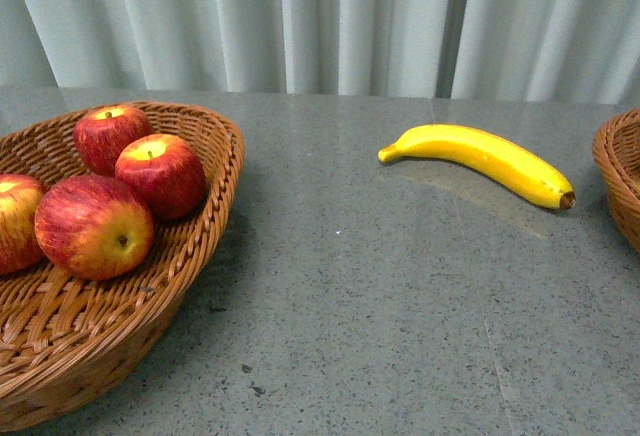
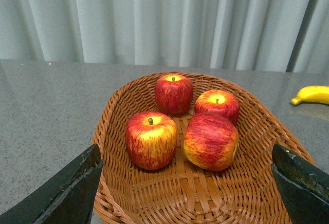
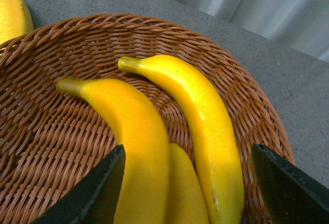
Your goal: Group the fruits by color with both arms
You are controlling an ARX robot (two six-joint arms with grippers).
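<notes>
On the grey table [image 1: 400, 306], the left basket [image 1: 215, 156] holds four apples [image 1: 95, 226]. The right basket [image 3: 61, 49] holds two bananas [image 3: 205, 116] side by side, perhaps with a third beneath them. One banana [image 1: 480, 159] lies loose on the table between the baskets. The left gripper [image 2: 186, 154] and right gripper [image 3: 188, 149] hover spread wide, each above its basket, pinching nothing.
</notes>
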